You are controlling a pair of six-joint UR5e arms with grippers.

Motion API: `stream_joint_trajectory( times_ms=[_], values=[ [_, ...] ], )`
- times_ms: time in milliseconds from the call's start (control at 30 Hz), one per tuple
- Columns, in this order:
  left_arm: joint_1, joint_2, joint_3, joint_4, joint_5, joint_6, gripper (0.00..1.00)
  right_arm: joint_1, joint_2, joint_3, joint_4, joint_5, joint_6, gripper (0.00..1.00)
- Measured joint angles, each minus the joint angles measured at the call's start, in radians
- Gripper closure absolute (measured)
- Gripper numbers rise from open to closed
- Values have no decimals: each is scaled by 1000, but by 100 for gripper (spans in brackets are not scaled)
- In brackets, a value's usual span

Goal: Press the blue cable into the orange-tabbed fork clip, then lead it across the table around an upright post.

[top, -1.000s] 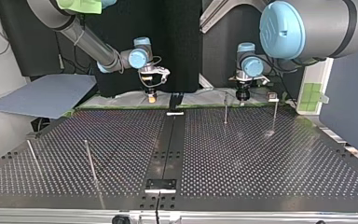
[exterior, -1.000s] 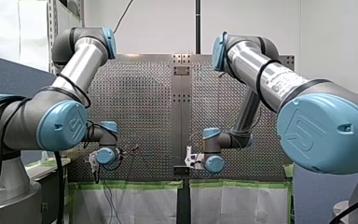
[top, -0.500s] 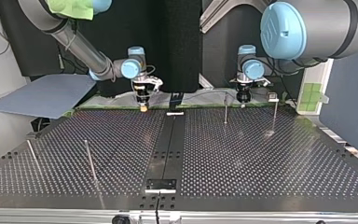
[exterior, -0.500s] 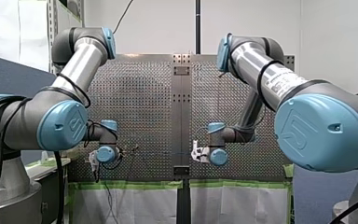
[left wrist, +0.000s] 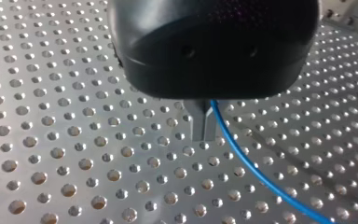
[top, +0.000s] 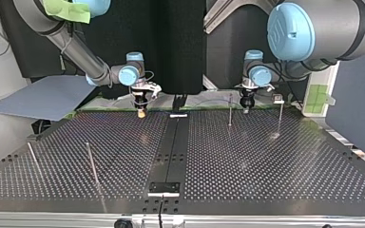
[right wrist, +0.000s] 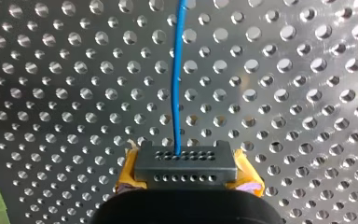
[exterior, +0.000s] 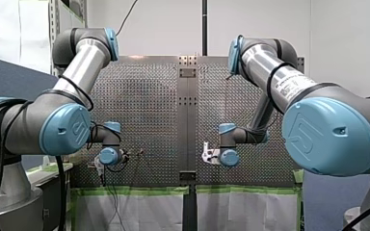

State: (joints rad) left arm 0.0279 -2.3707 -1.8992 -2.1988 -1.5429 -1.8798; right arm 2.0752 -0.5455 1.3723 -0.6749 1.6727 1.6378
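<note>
A thin blue cable point(right wrist: 177, 88) runs straight ahead from my right gripper point(right wrist: 179, 151), whose yellow-padded fingers are shut on it just above the perforated table. In the top view that right gripper point(top: 141, 112) hangs at the table's far edge, left of the centre strip. My left gripper point(left wrist: 204, 127) is shut, and the blue cable point(left wrist: 256, 172) leaves it beside the fingers and trails off over the table. The left gripper point(top: 245, 105) hangs low next to an upright post point(top: 230, 110). I cannot make out the orange-tabbed clip.
A second post point(top: 280, 116) stands further to the top view's right, with a small fixture point(top: 278, 99) behind it. Two leaning posts point(top: 91, 162) point(top: 32, 157) stand on the left half. A dark centre strip point(top: 171, 152) divides the table. A grey sheet point(top: 47, 97) lies off its far left corner.
My right gripper has moved toward the top view's left and lower over the table, away from my left gripper. My left gripper has sunk slightly beside the post.
</note>
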Motion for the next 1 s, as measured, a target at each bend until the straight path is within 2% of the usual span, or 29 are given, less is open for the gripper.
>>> stream_joint_trajectory(
  times_ms=[233, 400, 433, 467, 500, 567, 633, 667, 700, 733, 767, 800, 867, 900, 933, 1000],
  values=[
    [2, 0, 0, 5, 2, -15, 98, -7, 1, -14, 22, 0, -1, 100],
    [4, 0, 1, 37, -18, 14, 98, -7, 1, -15, 28, -2, -2, 100],
    [5, 0, 1, 46, -19, 21, 89, -6, 1, -15, 29, -2, -2, 100],
    [5, 0, 1, 57, -21, 28, 75, -6, 1, -15, 30, -3, -2, 100],
    [5, 0, 1, 67, -23, 33, 75, -5, 1, -15, 30, -3, -2, 100],
    [5, 0, 1, 83, -35, 46, 65, -4, 1, -15, 30, -3, -2, 100],
    [5, 0, 1, 84, -51, 62, 65, -4, 1, -16, 30, -3, -2, 100],
    [5, 0, 1, 78, -62, 74, 57, -4, 1, -16, 30, -4, -2, 100],
    [5, 0, 1, 73, -69, 82, 57, -4, 1, -16, 30, -4, -2, 100],
    [4, 0, 1, 66, -72, 91, 51, -4, 1, -16, 31, -4, -2, 100],
    [5, 0, 1, 56, -72, 99, 40, -3, 1, -16, 31, -4, -2, 100],
    [5, 0, 1, 49, -69, 102, 40, -3, 1, -16, 31, -4, -2, 100],
    [7, 0, 0, 28, -55, 105, 19, -3, 1, -16, 32, -5, -2, 100],
    [8, 0, 0, 19, -47, 108, 19, -3, 1, -15, 32, -5, -2, 100],
    [9, 0, 0, 10, -39, 113, 4, -3, 1, -16, 32, -5, -2, 100],
    [10, 0, 0, -9, -29, 127, 0, -2, 1, -16, 32, -5, -2, 100]
  ],
)
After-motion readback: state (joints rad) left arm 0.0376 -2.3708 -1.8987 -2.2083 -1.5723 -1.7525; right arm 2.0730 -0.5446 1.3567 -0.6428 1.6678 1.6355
